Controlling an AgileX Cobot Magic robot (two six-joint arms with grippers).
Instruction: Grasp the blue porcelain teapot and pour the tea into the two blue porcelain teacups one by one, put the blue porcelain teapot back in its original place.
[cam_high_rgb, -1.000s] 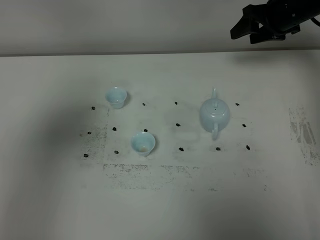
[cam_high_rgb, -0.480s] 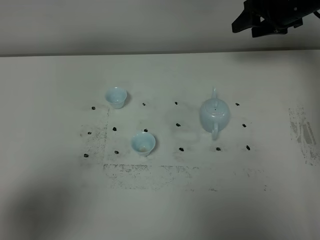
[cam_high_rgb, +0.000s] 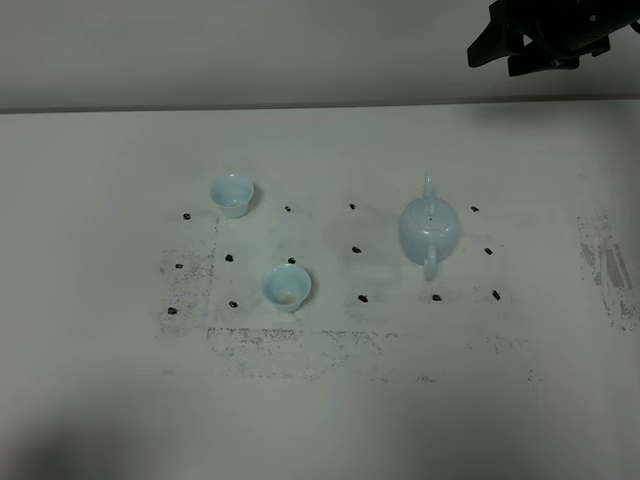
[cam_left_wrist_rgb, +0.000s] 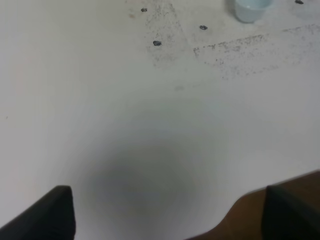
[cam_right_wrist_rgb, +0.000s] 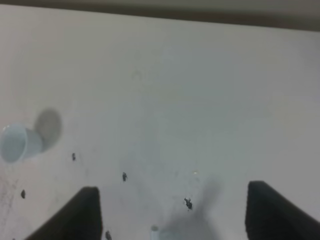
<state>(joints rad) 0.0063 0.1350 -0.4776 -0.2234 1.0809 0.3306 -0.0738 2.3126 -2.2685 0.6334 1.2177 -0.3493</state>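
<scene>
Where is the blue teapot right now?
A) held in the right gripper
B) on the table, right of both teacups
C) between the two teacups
B: the teapot stands on the table, right of the far teacup and near teacup, right gripper open and apart.

- One blue porcelain teapot (cam_high_rgb: 430, 230) is counted.
- Two blue porcelain teacups are counted: the far teacup (cam_high_rgb: 232, 194) and the near teacup (cam_high_rgb: 287, 286).
- Fourteen small black marks (cam_high_rgb: 356, 250) are counted around these pieces in the high view, set out in three rough rows.
- One white table (cam_high_rgb: 320, 430) is counted.
- Two grippers are counted: the left gripper (cam_left_wrist_rgb: 170, 212) and the right gripper (cam_high_rgb: 495, 58).
</scene>
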